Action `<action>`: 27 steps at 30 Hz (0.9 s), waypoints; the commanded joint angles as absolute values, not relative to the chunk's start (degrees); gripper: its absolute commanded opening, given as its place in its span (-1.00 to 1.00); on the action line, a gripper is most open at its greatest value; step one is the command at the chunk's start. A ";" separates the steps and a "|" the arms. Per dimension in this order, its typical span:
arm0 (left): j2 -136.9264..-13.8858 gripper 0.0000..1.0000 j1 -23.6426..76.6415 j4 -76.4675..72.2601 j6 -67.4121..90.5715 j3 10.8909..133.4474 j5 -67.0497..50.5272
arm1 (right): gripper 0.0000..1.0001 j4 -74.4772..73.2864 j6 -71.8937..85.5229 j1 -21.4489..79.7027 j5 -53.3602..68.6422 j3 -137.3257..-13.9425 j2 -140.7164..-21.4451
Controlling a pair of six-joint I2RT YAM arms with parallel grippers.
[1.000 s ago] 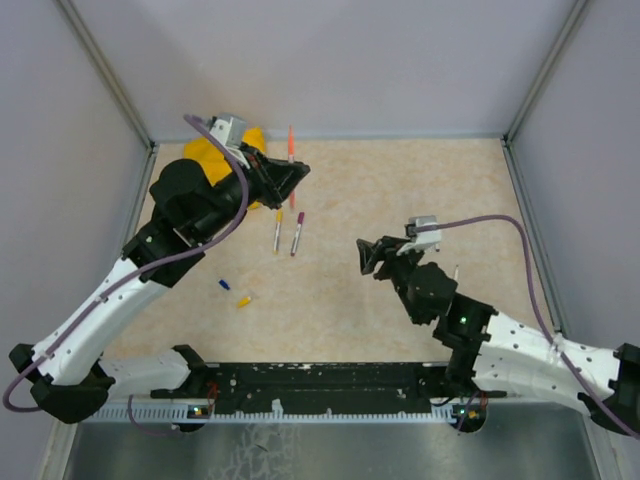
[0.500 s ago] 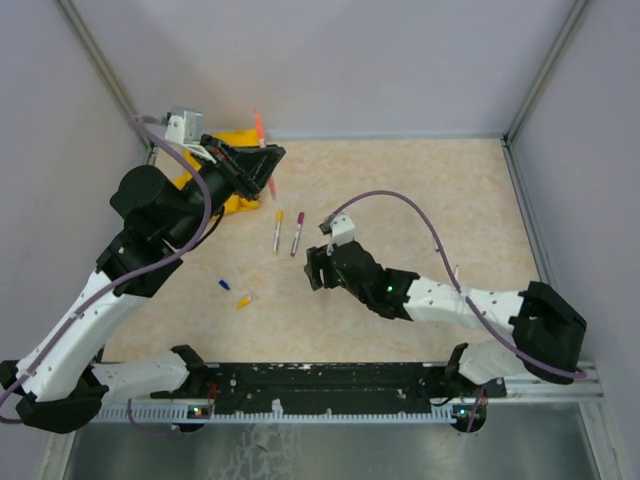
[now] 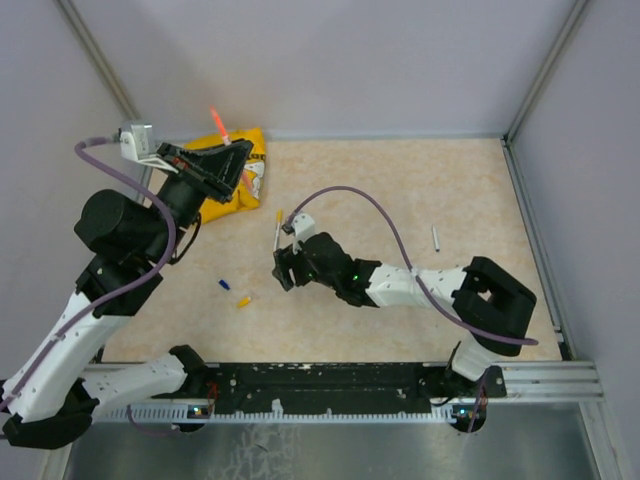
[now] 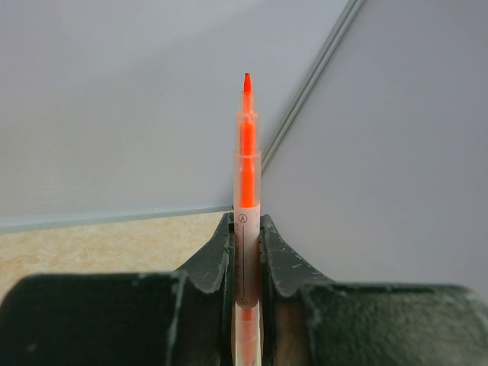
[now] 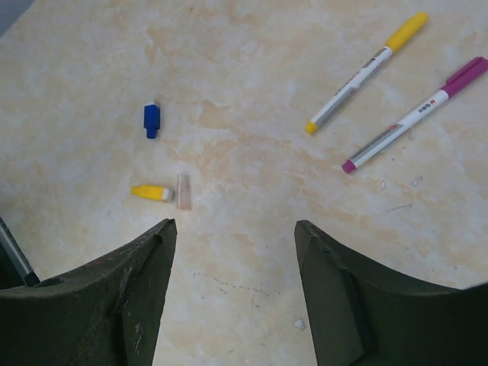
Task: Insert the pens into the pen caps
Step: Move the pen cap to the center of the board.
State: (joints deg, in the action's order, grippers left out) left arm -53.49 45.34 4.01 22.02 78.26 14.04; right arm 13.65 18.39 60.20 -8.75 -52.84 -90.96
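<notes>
Orange-red pen (image 4: pixel 246 191): translucent barrel, bright orange core, bare pointed tip uppermost, fine print down the lower barrel. Raised off the table (image 3: pixel 400 190) at the far left corner, above the yellow cloth (image 3: pixel 243 180). Middle held between the fingers, lower end sticking out below.

Yellow pen (image 5: pixel 366 72): white-grey barrel, yellow at both ends. Flat on the table, just beside the purple pen (image 5: pixel 415 114), roughly parallel, not touching.

Purple pen: white barrel, purple long end, magenta short end. Hidden under the right arm in the overhead view.

Grey pen (image 3: pixel 436 237): alone toward the right side of the table, well apart from the rest. Too small to tell its ends.

Blue cap (image 5: pixel 152 120), yellow cap (image 5: pixel 150 193): short stubs lying loose on the table, apart from each other.

Pale pinkish tube (image 5: pixel 183 191): right at the yellow cap's end; touching or not, hard to tell.

Left gripper (image 4: pixel 245 236): clenched on the orange-red pen, fingers (image 4: pixel 207 263) pressed to either side of the barrel.

Right gripper (image 5: pixel 235 229): spread wide, empty, low over bare table near the two caps, touching nothing.
</notes>
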 commanded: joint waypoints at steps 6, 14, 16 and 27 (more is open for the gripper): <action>-51.74 -1.00 45.35 1.12 21.36 76.90 14.72 | 0.29 18.78 16.61 60.46 -4.37 -56.71 -94.20; -50.07 -1.00 45.35 -1.81 20.11 74.61 13.21 | 0.29 16.61 16.34 60.96 -0.79 -59.94 -99.06; -50.73 -1.00 45.31 -0.56 20.57 75.66 13.27 | 0.28 14.85 15.26 61.31 0.43 -62.05 -101.03; -50.61 -1.00 45.35 -0.34 20.26 78.05 11.15 | -0.13 6.99 10.79 63.52 0.54 -70.77 -110.43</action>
State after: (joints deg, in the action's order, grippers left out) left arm -51.20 45.34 1.17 20.88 75.57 12.38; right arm 9.39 13.54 62.24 0.21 -66.32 -108.25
